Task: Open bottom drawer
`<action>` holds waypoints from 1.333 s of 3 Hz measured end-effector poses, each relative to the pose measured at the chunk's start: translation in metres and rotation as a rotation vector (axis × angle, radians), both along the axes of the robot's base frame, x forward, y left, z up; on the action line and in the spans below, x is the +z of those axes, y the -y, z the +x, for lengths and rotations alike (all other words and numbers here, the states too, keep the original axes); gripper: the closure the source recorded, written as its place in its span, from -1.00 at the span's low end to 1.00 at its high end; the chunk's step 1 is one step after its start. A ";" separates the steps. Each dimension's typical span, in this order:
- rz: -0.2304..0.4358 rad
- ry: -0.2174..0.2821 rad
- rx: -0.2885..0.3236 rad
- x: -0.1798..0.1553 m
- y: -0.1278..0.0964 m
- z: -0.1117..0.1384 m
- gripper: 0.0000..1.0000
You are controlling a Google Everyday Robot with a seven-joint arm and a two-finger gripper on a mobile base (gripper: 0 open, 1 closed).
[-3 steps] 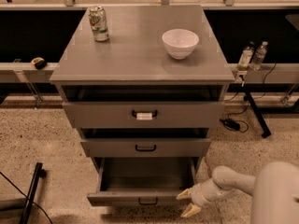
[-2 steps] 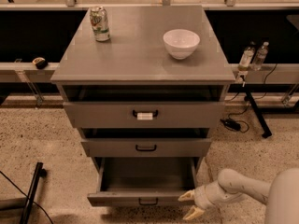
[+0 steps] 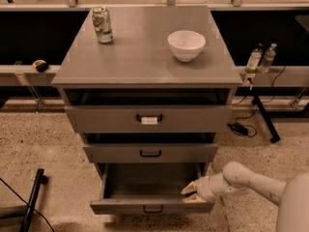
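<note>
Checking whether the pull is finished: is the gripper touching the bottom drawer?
Cannot tell. In the camera view the gripper overlaps the front right corner of the open bottom drawer, but neither contact nor a gap shows plainly.

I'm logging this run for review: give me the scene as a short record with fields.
bottom drawer: pulled well out, inside visible
gripper: at the bottom drawer's right front corner
middle drawer: farther in than the bottom one
top drawer: white label on its handle
cabinet top: can back left, white bowl right
</note>
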State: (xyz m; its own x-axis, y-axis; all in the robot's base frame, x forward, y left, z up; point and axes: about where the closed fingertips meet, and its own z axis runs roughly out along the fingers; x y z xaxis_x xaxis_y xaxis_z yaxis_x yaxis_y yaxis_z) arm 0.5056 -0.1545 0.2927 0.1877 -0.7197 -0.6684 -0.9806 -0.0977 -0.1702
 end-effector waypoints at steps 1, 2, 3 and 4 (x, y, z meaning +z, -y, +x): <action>0.025 0.070 -0.046 -0.007 -0.004 0.041 0.70; 0.021 0.078 -0.058 -0.009 -0.001 0.051 1.00; 0.016 0.065 -0.058 -0.015 -0.003 0.053 1.00; 0.043 0.035 -0.060 -0.050 -0.011 0.060 1.00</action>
